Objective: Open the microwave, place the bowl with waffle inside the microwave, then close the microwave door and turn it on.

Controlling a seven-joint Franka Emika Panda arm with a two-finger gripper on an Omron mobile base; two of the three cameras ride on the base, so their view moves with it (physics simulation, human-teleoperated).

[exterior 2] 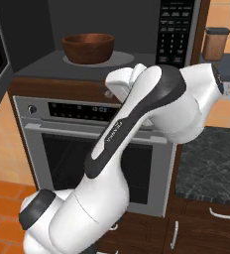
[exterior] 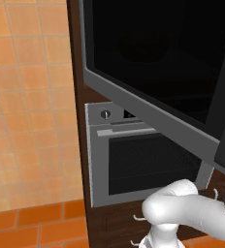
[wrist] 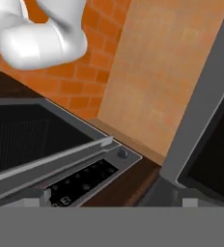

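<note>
Door point(exterior: 153, 63) swung wide open; bowl point(exterior 2: 87, 47) already inside microwave point(exterior 2: 179, 30). End effector state: cannot tell. Risk: arm point(exterior 2: 137, 119) crowds the cavity front, could snag the closing door.

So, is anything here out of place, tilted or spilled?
Nothing looks spilled or damaged. The microwave door stands swung wide open, as the task needs, and the brown bowl sits upright inside the microwave. Its contents are not visible from here. The oven below is shut.
</note>
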